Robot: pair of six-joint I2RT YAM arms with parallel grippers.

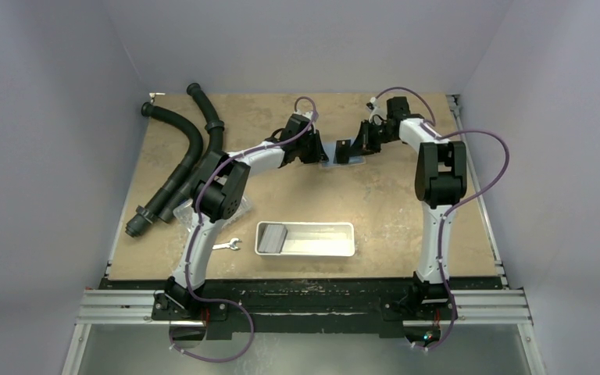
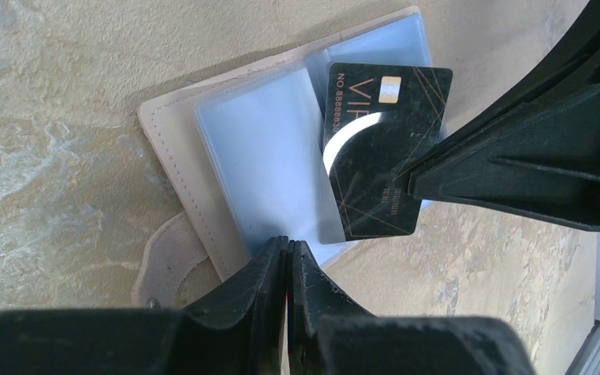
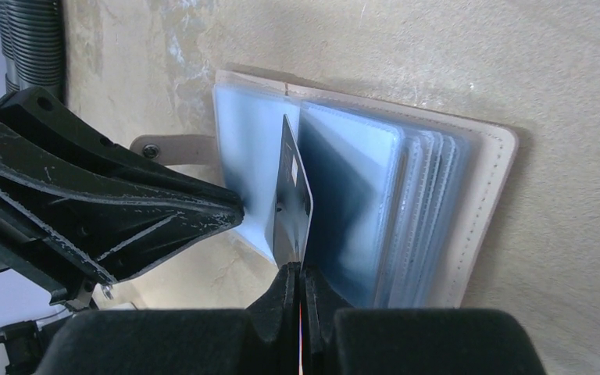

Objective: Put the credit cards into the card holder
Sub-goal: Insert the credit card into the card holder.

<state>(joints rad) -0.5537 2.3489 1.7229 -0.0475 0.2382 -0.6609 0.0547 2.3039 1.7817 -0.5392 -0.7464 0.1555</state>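
L end effector (image 2: 287, 248) pinches holder (image 2: 173, 156) (clear sleeve (image 2: 258, 148)) | R end effector (image 3: 300, 270) clamps blk card (image 2: 375, 156)

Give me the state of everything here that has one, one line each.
card holder, open, lying flat, blue sleeves up.
dark card, pinched by one end, standing tilted among the sleeves.
right gripper, shut on the dark card.
left gripper, shut at the holder's edge.
white tray, upright, grey cards stacked at one end.
wrench, lying flat beside the tray.
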